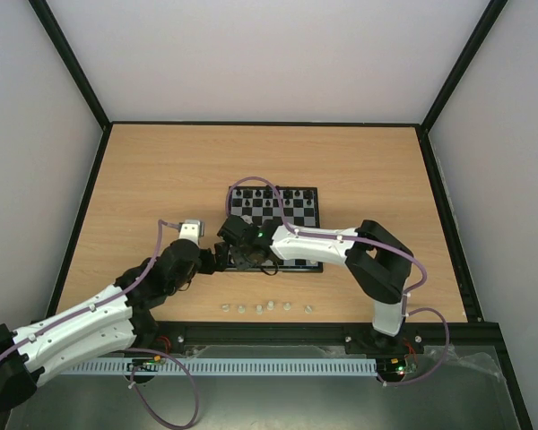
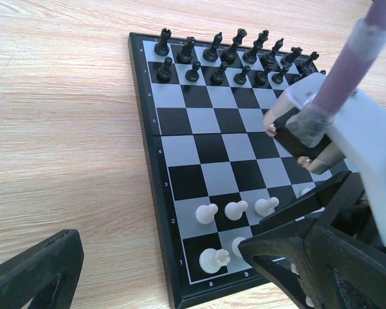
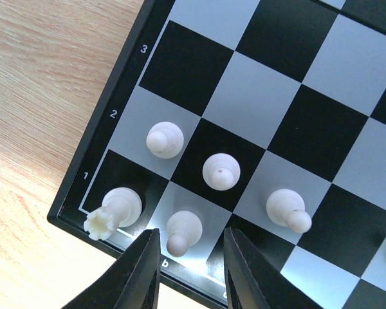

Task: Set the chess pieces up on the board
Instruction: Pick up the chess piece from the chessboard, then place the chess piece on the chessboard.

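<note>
Straddling the b1 piece (image 3: pixel 182 230) with the right gripper (image 3: pixel 192 233): fingers (image 3: pixel 141 273) set narrow, one each side, with a sliver of gap on both, so not clamped. That piece looks upright on its base, long axis vertical, head toward the wrist camera.

White chess pieces on the board (image 1: pixel 307 224): rook (image 3: pixel 118 209) on a1 and three pawns (image 3: pixel 165 140) on a2, b2, c2, all upright. One more sits at the right edge of the right wrist view, type unclear. About six more white pieces (image 1: pixel 260 308) lie in a loose row on the bench (image 1: pixel 161 170) between the board's near edge and the arm bases. They are too small to tell whether upright or tipped. Black pieces (image 2: pixel 219 55) fill the two far ranks.

Board sits square to the bench, rank 1 toward the arms, a-file on the left.

Right arm (image 1: pixel 377 260): elbow folded, forearm running left along the board's near edge, wrist pitched down over the near-left corner.

Left arm (image 1: pixel 81 327): stretched diagonally from bottom left. The left gripper (image 1: pixel 213 259) is just off the board's left edge, fingers (image 2: pixel 35 277) spread wide, holding nothing.
</note>
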`<state>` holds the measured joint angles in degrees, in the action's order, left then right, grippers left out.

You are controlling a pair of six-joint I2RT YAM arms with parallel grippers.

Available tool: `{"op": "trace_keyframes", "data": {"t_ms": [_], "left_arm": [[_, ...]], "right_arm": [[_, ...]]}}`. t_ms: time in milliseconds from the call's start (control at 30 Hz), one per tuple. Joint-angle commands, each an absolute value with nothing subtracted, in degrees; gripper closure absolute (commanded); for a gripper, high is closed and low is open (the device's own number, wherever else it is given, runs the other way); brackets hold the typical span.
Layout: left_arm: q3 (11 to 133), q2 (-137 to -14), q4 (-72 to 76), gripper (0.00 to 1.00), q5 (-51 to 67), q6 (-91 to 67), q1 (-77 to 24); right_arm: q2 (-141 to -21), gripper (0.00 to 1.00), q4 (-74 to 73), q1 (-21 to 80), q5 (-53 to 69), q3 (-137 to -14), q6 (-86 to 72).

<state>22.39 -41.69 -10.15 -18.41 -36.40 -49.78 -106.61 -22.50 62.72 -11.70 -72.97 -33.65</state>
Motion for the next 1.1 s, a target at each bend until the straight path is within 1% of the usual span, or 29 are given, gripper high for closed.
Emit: {"op": "trace_keyframes", "data": {"t_ms": [0,167,633,800,1067], "left_arm": [[21.9,-40.7,-9.7,0.01,-17.7,-35.8,-49.6],[21.8,-40.8,-9.6,0.01,-17.7,-35.8,-49.6],[21.8,-41.1,-9.6,0.01,-17.9,-35.9,-49.7],[21.9,-41.1,-9.5,0.01,-18.0,-35.9,-49.6],[21.9,-41.5,-9.4,0.01,-18.0,-35.9,-49.6]], "right_arm": [[-108.4,0.73,-25.4,63.1,-12.1,-74.9,-33.5],[-109.2,0.73,-25.5,63.1,-12.2,-75.5,-33.2],[-109.1,0.91,-25.7,63.1,-12.2,-75.2,-32.9],[-106.3,0.94,-25.9,63.1,-12.5,-73.1,-33.4],[-98.6,0.94,-27.9,63.1,-15.1,-67.0,-35.2]]}}
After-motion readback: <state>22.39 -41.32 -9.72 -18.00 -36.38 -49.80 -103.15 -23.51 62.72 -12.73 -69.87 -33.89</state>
